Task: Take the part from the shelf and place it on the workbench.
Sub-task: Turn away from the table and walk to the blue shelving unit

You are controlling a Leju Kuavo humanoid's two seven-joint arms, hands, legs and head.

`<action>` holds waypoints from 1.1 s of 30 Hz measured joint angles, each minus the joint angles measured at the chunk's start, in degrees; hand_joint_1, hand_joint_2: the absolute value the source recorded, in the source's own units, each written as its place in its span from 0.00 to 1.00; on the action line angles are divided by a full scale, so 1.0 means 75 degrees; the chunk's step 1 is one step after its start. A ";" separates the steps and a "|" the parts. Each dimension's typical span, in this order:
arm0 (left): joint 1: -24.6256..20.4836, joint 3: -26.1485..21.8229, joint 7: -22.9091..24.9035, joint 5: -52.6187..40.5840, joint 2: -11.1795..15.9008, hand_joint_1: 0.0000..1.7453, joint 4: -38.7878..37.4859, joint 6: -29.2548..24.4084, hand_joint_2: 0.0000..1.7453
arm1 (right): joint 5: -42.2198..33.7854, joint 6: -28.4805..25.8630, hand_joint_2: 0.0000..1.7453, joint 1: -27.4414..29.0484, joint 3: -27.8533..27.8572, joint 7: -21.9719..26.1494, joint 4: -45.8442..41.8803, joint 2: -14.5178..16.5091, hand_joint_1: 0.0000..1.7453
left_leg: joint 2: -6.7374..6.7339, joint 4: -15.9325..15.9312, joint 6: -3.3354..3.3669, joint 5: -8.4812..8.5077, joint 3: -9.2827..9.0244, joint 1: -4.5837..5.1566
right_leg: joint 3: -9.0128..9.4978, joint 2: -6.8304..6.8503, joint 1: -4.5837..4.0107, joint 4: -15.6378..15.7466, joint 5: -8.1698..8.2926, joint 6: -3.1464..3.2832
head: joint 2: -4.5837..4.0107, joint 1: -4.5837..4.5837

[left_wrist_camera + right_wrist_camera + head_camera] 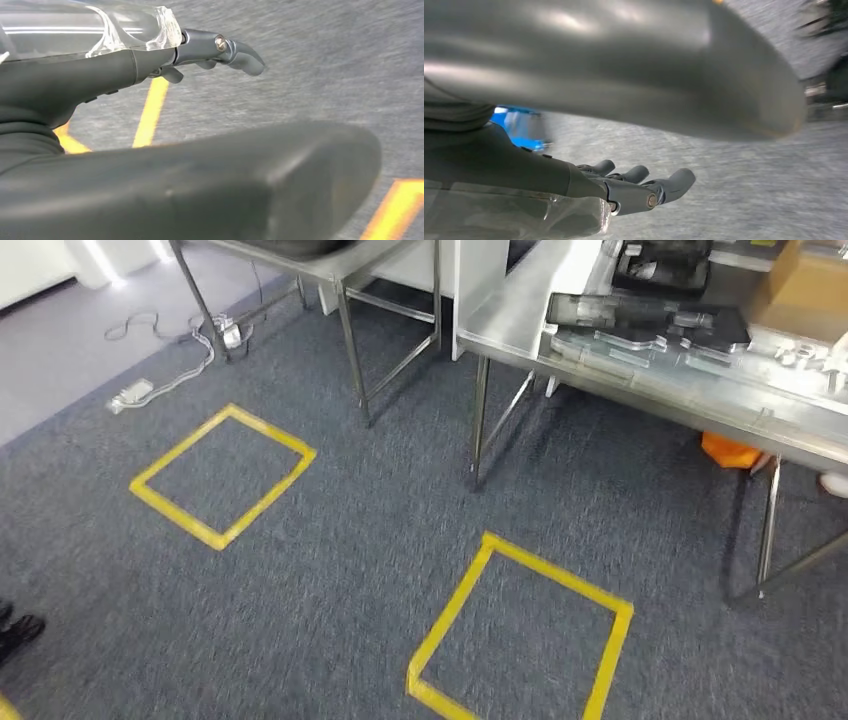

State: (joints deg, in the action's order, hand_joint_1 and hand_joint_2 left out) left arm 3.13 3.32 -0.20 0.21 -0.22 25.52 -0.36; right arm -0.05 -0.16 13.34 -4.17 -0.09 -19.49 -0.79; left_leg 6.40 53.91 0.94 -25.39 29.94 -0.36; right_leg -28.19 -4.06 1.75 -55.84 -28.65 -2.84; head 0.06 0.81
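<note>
A clear plastic cover (75, 30) lies over the back of my empty left hand (150, 60), above carpet marked with yellow tape. Another clear cover lies over the back of my right hand (574, 180); the two hands carry nothing between them. The thick thumbs stand apart from the fingers in both wrist views. The steel workbench (700, 405) is ahead at the upper right in the head view, loaded with dark and clear parts (650, 325).
Two yellow tape squares (222, 475) (520, 630) mark the grey carpet. A second steel table (340, 270) stands at the back. A power strip with cable (130, 395) lies far left, something orange (730, 450) under the workbench, a cardboard box (800, 285) on it. A person's shoe (15, 630) is at the left edge.
</note>
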 joint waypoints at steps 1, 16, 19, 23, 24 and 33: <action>0.0183 -0.0013 0.0013 -0.0001 0.0001 0.00 -0.0094 0.0001 0.00 | 0.0005 0.0002 0.00 -0.0168 0.0010 0.0012 -0.0104 0.0009 0.00 | 0.0040 0.0014 -0.0037 0.0004 0.0001 -0.0008 | -0.0023 0.0053 -0.0023 -0.0009 0.0009 0.0058 | 0.0000 -0.0010; 0.0975 -0.0169 0.0007 -0.0005 -0.0010 0.00 -0.1000 0.0045 0.00 | 0.0012 0.0020 0.00 -0.0968 0.0216 -0.0009 -0.1163 0.0045 0.00 | -0.1574 0.0161 0.0055 0.0016 0.0044 0.0129 | 0.0135 0.1497 -0.0115 0.0043 -0.0161 0.0149 | -0.0001 -0.0078; 0.0279 -0.0192 -0.0002 -0.0005 -0.0007 0.00 -0.0475 0.0045 0.00 | 0.0012 0.0021 0.00 -0.0302 0.0232 -0.0010 -0.0663 0.0042 0.00 | -0.1204 0.0027 0.0159 0.0116 0.0014 0.0073 | 0.0167 0.1348 -0.0102 -0.0121 -0.0355 0.0048 | 0.0001 -0.0071; -0.0494 -0.0208 -0.0005 -0.0003 -0.0009 0.00 0.0290 0.0045 0.00 | 0.0012 0.0022 0.00 0.0520 0.0261 -0.0010 0.0149 0.0033 0.00 | -0.0620 -0.0032 0.0242 0.0193 0.0019 0.0025 | -0.0704 0.0621 -0.0085 -0.1906 -0.1211 0.0006 | 0.0001 -0.0038; -0.0579 -0.0210 -0.0007 -0.0003 -0.0009 0.00 0.0425 0.0045 0.00 | 0.0012 0.0021 0.00 0.0618 0.0267 -0.0010 0.0294 0.0026 0.00 | -0.0476 -0.0028 0.0241 0.0196 0.0018 0.0020 | -0.0854 0.0601 -0.0080 -0.2122 -0.1207 -0.0003 | 0.0001 -0.0037; 0.0831 -0.0216 0.0047 -0.0002 -0.0031 0.00 0.0015 0.0048 0.00 | 0.0016 0.0023 0.00 -0.0730 0.0290 0.0038 -0.0151 0.0061 0.00 | 0.0032 0.0118 -0.0069 0.0089 0.0146 -0.0043 | -0.0117 0.0269 -0.0018 -0.0048 0.0038 0.0177 | 0.0000 -0.0065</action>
State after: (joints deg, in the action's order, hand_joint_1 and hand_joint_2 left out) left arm 9.37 1.70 0.16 0.20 -0.45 25.63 0.00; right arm 0.07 0.01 7.86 -2.00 0.20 -20.62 -0.34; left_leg 6.64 54.80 0.43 -24.72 31.03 -0.69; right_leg -29.07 -2.04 1.61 -56.21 -28.36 -1.52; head 0.06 0.32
